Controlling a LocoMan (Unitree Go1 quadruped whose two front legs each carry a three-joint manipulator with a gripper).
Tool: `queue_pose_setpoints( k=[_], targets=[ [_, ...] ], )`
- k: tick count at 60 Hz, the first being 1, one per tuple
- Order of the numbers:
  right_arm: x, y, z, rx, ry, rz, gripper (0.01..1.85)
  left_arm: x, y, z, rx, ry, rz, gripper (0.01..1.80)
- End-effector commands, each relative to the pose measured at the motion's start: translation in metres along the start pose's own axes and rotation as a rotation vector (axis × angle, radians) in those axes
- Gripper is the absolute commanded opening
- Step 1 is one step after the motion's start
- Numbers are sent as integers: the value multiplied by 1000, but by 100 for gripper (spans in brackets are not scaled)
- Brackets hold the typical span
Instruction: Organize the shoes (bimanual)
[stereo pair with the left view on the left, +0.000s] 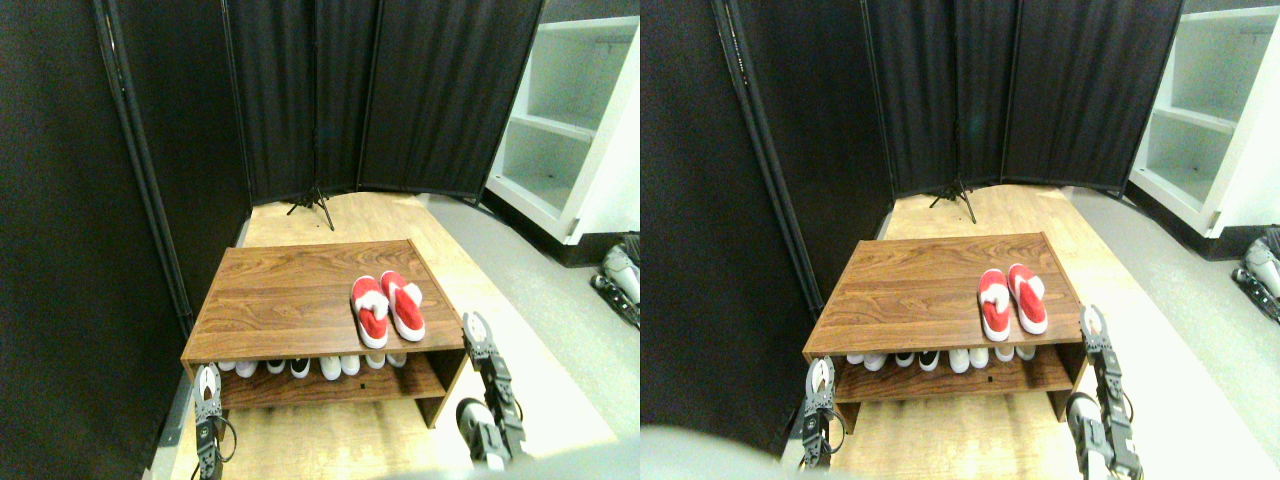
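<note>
Two bright red shoes with white sole edges lie side by side on the right part of the wooden shoe rack's top (290, 290). The left shoe (370, 312) and the right shoe (403, 304) touch or nearly touch, toes pointing toward me. My left gripper (207, 380) hangs at the rack's front left corner, below the top board. My right gripper (474, 328) stands just off the rack's right front corner, level with the top and a little right of the shoes. Neither holds anything.
A row of white and black shoe toes (310, 366) shows on the rack's lower shelf. Black curtains close off the back and left. A white shelf unit (570, 130) stands at the right, a tripod foot (312, 205) behind the rack.
</note>
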Motion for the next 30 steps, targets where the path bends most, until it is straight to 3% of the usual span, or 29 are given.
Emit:
queue_pose_setpoints(
  k=[1, 15, 30],
  targets=[
    [18, 0, -5, -5, -3, 9, 1, 0, -11, 3, -16, -9, -59, 1],
    [65, -12, -21, 8, 29, -91, 1, -4, -10, 7, 24, -3, -77, 1],
    [88, -27, -40, 70, 51, -200, 1, -7, -11, 9, 25, -19, -75, 1]
  ],
)
